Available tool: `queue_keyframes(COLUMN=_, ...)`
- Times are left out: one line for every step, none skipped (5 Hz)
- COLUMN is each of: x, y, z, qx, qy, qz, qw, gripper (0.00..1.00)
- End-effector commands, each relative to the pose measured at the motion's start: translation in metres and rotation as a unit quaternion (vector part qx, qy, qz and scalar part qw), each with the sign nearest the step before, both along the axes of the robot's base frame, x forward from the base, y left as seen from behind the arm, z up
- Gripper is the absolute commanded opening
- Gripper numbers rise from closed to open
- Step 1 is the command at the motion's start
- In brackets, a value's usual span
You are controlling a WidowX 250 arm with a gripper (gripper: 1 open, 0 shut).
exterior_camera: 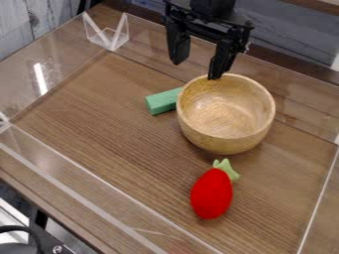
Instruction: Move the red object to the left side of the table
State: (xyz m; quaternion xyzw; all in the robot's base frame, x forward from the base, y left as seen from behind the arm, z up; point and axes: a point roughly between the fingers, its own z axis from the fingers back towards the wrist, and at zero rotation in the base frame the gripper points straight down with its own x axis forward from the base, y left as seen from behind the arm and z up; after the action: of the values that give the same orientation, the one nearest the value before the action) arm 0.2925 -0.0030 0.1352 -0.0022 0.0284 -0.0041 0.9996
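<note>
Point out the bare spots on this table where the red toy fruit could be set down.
Bare brown wood-grain table spreads left, between the clear acrylic walls and the flat green block. Crowded at right: round wooden bowl under the open black gripper, red toy fruit in front.

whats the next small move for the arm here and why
Probably swing the open gripper toward the camera until it hangs over the red object. The gripper hovers above the far rim of the wooden bowl, empty, while the red object lies untouched on the table nearer the camera.
</note>
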Motion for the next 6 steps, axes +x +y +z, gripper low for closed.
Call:
queue_keyframes(x=-0.012, y=0.004, z=-0.019, qx=-0.004, qy=0.018, qz=-0.015, qw=0.9997, gripper=1.0)
queue_keyframes(x=-0.04, y=0.003, z=-0.042, qx=-0.012, qy=0.034, qz=-0.05, qw=0.9981, gripper=1.0)
queue_keyframes(x=-0.063, y=-0.006, z=-0.057, qx=-0.014, qy=0.029, qz=-0.091, qw=0.9953, gripper=1.0)
queue_keyframes(x=-0.084, y=-0.029, z=-0.057, qx=-0.016, qy=0.021, qz=-0.085, qw=0.9961, gripper=1.0)
queue_keyframes(x=-0.098, y=-0.054, z=-0.056, qx=-0.02, qy=0.009, qz=-0.081, qw=0.9965, gripper=1.0)
queue_keyframes(x=-0.09, y=-0.061, z=-0.052, qx=-0.026, qy=-0.005, qz=-0.083, qw=0.9962, gripper=1.0)
